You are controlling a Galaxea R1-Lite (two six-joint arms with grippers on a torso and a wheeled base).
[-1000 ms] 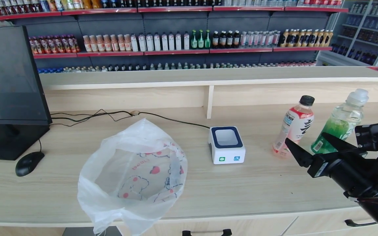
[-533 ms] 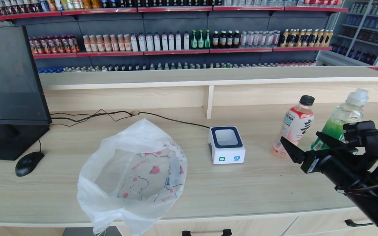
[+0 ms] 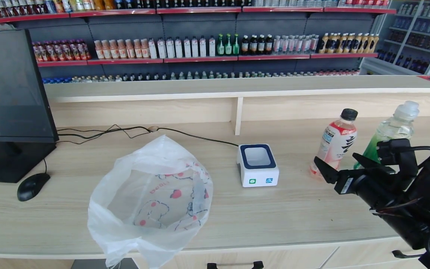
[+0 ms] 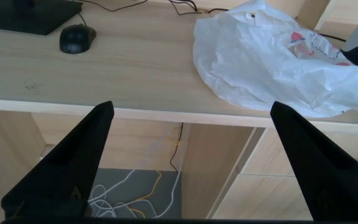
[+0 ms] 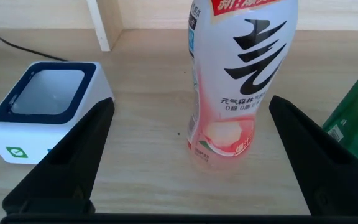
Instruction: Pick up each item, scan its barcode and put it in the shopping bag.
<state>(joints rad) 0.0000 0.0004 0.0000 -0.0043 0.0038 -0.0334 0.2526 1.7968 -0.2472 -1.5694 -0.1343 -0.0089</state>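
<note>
Since both bottles stand on the counter (image 3: 293, 209), well apart from the bag, I judge the first pick is in hand.

- Right gripper (image 3: 339, 161): low over the counter top, roughly level, pointing forward. Jaws spread wide, holding nothing.
- Pink bottle (image 3: 335, 144): upright, right of centre in the gap between the fingers in the right wrist view. I see no contact, and I cannot tell whether the tips have drawn level with it.
- Green bottle (image 3: 388, 136): upright, just beside the pink one on its right, near the outer finger. I would watch for a nudge there.
- Next move, as I read it: ease forward until the fingers flank the pink bottle's body, close, lift, then turn its barcode to the scanner (image 3: 257, 164).
- Shopping bag (image 3: 151, 194): mouth open, at the counter's front edge, left of the scanner.
- Left gripper (image 4: 191, 107): in front of the counter, above its top. Jaws spread, holding nothing.
</note>
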